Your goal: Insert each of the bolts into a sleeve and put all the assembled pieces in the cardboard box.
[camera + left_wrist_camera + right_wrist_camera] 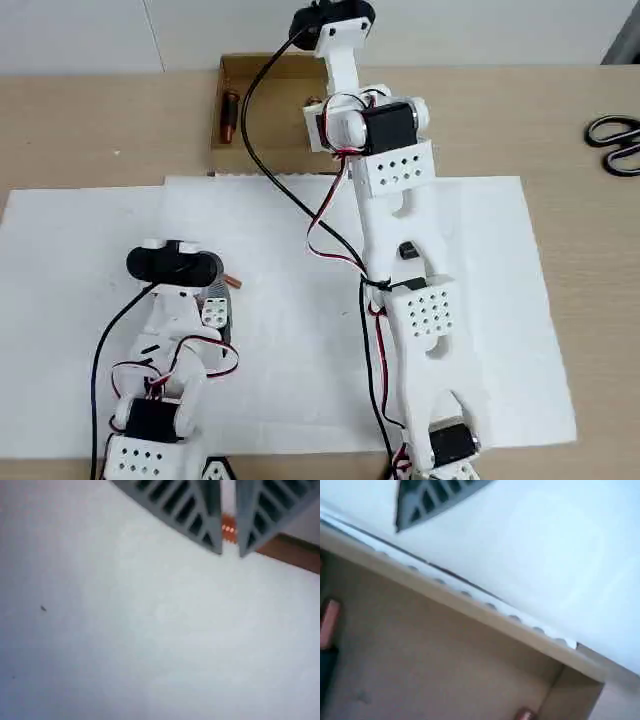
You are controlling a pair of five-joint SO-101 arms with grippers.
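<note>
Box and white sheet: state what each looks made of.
Box: brown corrugated cardboard, matte; small holes show along the white sheet's edge beside its plain rim. White sheet: probably paper, matte and thin, lying flat with straight edges.

Table [90, 130] with paper [280, 330], cardboard box [218, 110], scissors [615, 145]

The open cardboard box [280, 80] sits at the upper middle of the high view, brown and shallow. Along its left wall lies an assembled piece [228, 115], a copper-coloured bolt in a dark sleeve, lengthwise from front to back. A second copper end [524, 714] shows near the box's corner. Toward the lower left, a small copper piece [228, 529] is pinched in the left gripper [230, 552], above the white sheet.
</note>
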